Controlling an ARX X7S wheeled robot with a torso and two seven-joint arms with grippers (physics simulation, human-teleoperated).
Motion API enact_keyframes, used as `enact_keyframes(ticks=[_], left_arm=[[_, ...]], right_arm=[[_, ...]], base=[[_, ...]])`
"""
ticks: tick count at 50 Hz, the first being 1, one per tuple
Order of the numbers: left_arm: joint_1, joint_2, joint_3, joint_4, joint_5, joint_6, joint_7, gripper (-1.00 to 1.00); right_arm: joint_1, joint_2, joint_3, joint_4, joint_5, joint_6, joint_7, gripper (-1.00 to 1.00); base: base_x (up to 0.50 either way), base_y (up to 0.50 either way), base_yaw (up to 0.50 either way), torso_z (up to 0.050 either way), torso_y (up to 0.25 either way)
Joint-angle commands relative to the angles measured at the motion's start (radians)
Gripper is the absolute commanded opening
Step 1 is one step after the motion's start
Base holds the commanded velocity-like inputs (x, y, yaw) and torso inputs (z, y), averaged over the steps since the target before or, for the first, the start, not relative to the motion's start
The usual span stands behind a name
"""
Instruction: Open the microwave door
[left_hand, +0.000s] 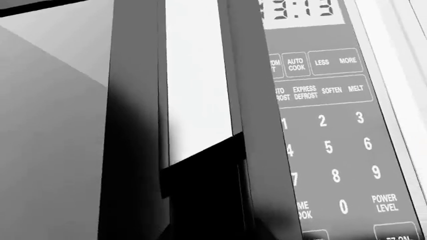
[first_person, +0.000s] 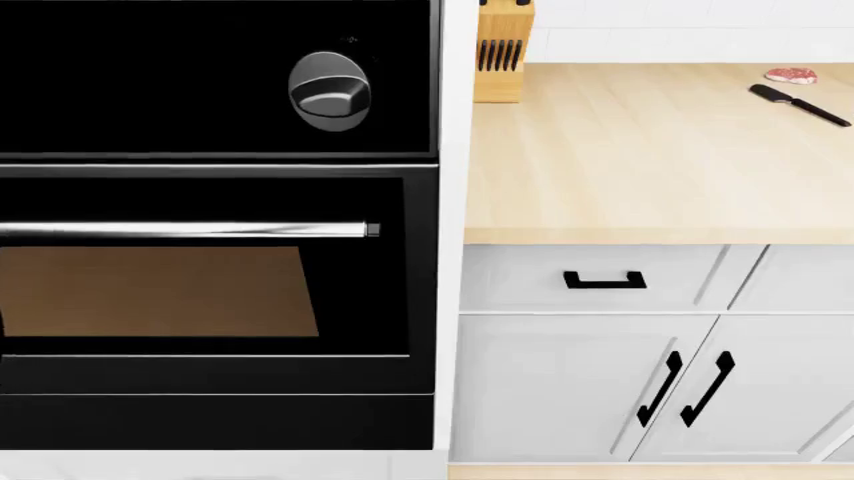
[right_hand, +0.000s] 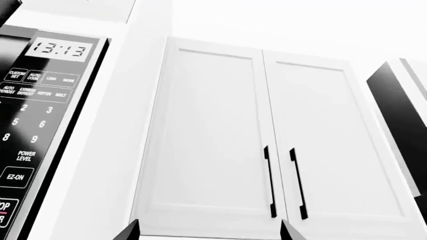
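Microwave (left_hand: 220, 120) fills the left wrist view, very close up. Its dark door handle (left_hand: 267, 150) runs along the edge of the door, right beside the grey button panel (left_hand: 333, 125). The panel has number keys and words like "POWER LEVEL", and a clock (left_hand: 303, 10) sits above them. The dark tips of the left end effector show at the bottom edge, on either side of the handle, but nobody can tell if it holds anything.

The right wrist view shows the same button panel (right_hand: 33, 125) at one side, with a clock (right_hand: 61, 50) that reads 13:13. Next to it hangs a white wall cabinet (right_hand: 267, 140) with two doors and two thin black handles (right_hand: 283, 182) close together. Two dark tips of the right end effector (right_hand: 208, 231) peek in at the edge, set well apart with nothing between them.

The head view looks lower down. A black oven (first_person: 214, 240) has a long silver bar (first_person: 187, 230) and a round knob (first_person: 330, 90). Beside it is a wooden countertop (first_person: 641, 160) over white drawers (first_person: 601, 278). On the countertop stand a knife block (first_person: 502, 50), a black knife (first_person: 798, 104) and a small piece of meat (first_person: 791, 74).
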Motion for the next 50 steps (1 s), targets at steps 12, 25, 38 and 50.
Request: enact_keyframes(ticks=[12,25,38,50], left_arm=[[-0.118,0.038,-0.201,0.226,-0.45,-0.235,-0.221,-1.0],[-0.088,0.006,-0.163,0.219,-0.447,-0.177,-0.218,-1.0],[-0.082,-0.017,-0.151,0.21,-0.458,-0.156,-0.223,1.0],[-0.084,-0.043,-0.136,0.204,-0.461,-0.135,-0.229,1.0]], right_arm=[[0.039,0.0,-0.041,0.007,-0.004,0.001,0.005,1.0],[0.03,0.007,-0.046,0.008,-0.01,-0.008,0.006,1.0],[0.031,0.013,-0.054,0.008,-0.013,-0.015,0.007,1.0],[0.043,0.02,-0.061,0.007,-0.004,-0.017,0.015,1.0]], base=[[0.0,-0.01,0.0,0.0,0.003],[0.0,-0.01,0.0,0.0,0.004],[0.0,0.0,0.0,0.0,0.003],[0.0,0.0,0.0,0.0,0.002]])
